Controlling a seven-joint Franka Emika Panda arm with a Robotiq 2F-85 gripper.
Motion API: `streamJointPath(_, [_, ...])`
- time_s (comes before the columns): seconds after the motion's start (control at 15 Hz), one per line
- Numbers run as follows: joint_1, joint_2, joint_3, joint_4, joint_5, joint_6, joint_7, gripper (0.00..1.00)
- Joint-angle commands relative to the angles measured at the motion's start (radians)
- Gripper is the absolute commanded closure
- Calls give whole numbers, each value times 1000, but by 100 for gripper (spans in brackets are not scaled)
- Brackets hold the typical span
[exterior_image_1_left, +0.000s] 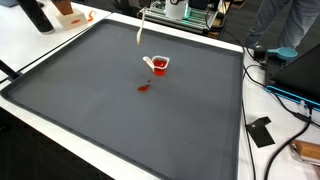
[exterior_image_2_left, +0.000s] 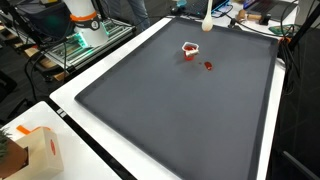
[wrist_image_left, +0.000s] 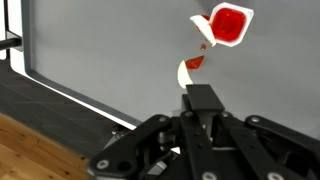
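Starting with an exterior view, you have a small red cup (exterior_image_1_left: 158, 64) standing upright on the dark mat (exterior_image_1_left: 90, 120). A red blob (exterior_image_1_left: 143, 88) lies on the mat near the cup, apart from it, on the side toward the camera. A pale stick (exterior_image_1_left: 140, 35), maybe a spoon, hangs above the mat beyond the cup. Its lower end is off the surface and well clear of the rim. Your pincer is out of frame here.

Turning to the opposite exterior view, the cup (exterior_image_2_left: 190, 49) and the blob (exterior_image_2_left: 209, 66) again sit close together without touching. The stick (exterior_image_2_left: 207, 17) rises behind the cup, near the mat's far edge.

From the wrist view, your gripper (wrist_image_left: 200, 92) fills the bottom of the picture. Its fingers are drawn close together and, as far as I can judge, pinched on the stick (wrist_image_left: 188, 72), which runs out from them toward the cup (wrist_image_left: 230, 22). The stick's end looks white. The cup shows red inside.

My reading of progress: you have the tool in hand and lifted, and the cup has not tipped. One bit of red is out on the mat beside the cup. The stick is not in the cup, and the blob has not been dealt with.
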Motion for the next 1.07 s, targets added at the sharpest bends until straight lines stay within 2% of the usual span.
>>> streamJointPath(0.0, [43, 12, 19, -13, -162, -17, 173, 97])
streamJointPath(0.6, [131, 91, 37, -21, -430, -51, 546, 97])
streamJointPath(1.0, [177, 161, 44, -6, -540, -117, 700, 97])
